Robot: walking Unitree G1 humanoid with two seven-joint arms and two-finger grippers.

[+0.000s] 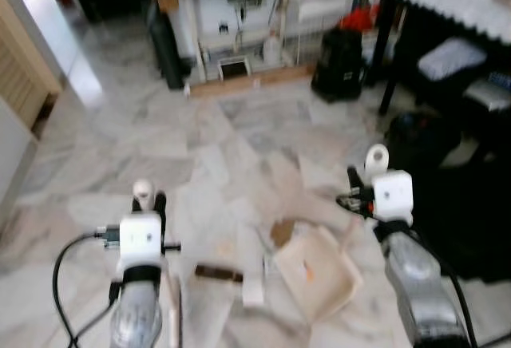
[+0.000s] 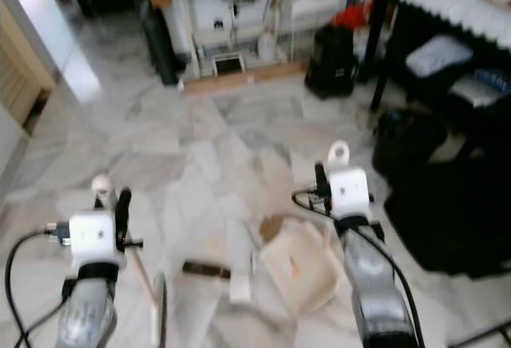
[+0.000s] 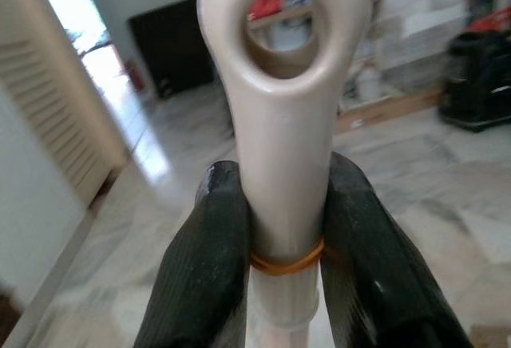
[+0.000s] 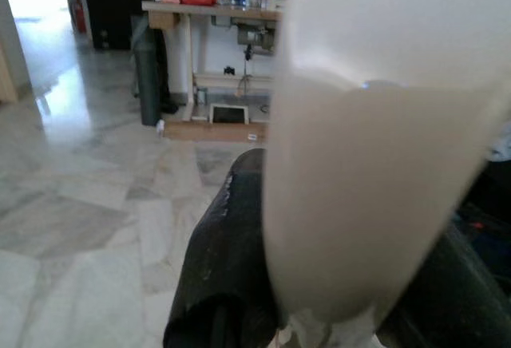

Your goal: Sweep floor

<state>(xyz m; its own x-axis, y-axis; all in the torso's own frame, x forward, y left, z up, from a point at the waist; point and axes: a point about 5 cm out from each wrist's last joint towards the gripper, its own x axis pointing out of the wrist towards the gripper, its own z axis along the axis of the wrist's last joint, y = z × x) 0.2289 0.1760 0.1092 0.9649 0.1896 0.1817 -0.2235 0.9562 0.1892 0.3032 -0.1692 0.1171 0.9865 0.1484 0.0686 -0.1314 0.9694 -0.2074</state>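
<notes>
floor (image 1: pixel 239 136): pale grey-veined marble tiles, glossy | shelf (image 1: pixel 231 25): wooden, against the far white wall, red items on top | dark tube (image 1: pixel 165 45): just left of shelf | black vacuum cleaner: right of shelf | table (image 1: pixel 447 1): right of shelf, white lace-edged cloth, dark legs | light: bright doorway glare left of shelf

No legible text or labels.

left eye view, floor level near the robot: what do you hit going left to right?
left gripper shut on broom handle → dark strip → dustpan → right gripper shut on dustpan handle
</notes>
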